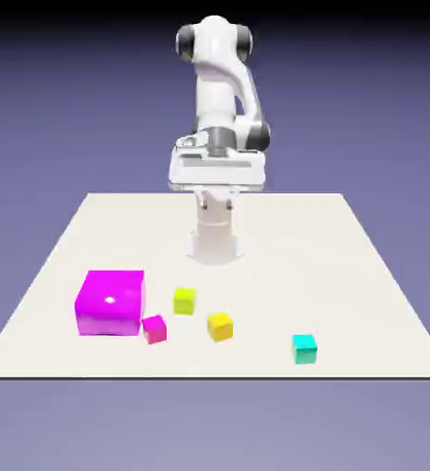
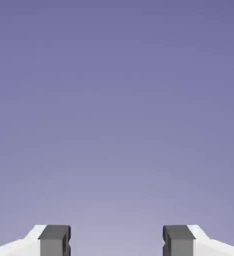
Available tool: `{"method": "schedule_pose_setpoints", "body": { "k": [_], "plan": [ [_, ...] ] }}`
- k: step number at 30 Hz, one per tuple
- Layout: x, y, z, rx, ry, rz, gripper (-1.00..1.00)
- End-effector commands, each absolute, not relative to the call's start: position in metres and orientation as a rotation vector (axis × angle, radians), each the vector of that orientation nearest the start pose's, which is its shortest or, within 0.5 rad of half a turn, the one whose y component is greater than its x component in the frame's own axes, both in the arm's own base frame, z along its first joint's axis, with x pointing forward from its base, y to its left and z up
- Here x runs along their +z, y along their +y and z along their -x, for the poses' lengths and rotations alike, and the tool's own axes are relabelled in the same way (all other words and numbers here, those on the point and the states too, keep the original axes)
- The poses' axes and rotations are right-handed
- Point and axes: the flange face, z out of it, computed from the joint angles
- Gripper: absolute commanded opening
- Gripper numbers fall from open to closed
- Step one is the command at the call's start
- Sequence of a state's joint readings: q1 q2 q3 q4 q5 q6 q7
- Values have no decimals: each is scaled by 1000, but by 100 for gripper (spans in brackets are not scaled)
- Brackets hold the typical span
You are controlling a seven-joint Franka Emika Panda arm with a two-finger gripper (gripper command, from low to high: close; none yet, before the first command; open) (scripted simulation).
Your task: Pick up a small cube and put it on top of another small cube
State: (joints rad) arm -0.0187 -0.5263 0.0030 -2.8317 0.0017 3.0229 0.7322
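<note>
Exterior: high, facing table (image 1: 255,276). Hand: backdrop only; nothing shared.

Small lime cube (image 1: 184,300), yellow cube (image 1: 220,326), pink cube (image 1: 154,328) and teal cube (image 1: 304,349) rest on table.

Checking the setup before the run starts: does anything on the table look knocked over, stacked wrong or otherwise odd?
Nothing stands out. The cubes all sit flat on the table, none stacked. The small pink cube sits close against the big magenta cube.

A big block (image 1: 110,302) sits at the lower left of the table (image 1: 347,276). One small cube (image 1: 154,328) touches its lower right corner. Two more cubes (image 1: 184,299) (image 1: 220,326) lie just right of that, and a fourth (image 1: 304,349) sits apart, lower right.
</note>
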Motion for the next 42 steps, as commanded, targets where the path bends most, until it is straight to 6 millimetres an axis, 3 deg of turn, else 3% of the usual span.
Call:
{"method": "schedule_pose_setpoints", "body": {
  "k": [1, 6, 11, 12, 22, 23, 35, 42],
  "plan": [
    [405, -15, -388, -888, 1043, 2587, 0],
    [291, -56, -355, -473, 1249, 2752, 0],
    [198, -81, -291, -3, 1416, 2804, 0],
    [198, -81, -291, -3, 1416, 2804, 0],
    [128, -81, -291, -3, 1416, 2804, 0],
    [128, -81, -291, -3, 1416, 2804, -100],
    [198, -81, -291, -3, 1416, 2804, -100],
    [234, -18, -374, -2, 1153, 2920, -100]
  ]
}}
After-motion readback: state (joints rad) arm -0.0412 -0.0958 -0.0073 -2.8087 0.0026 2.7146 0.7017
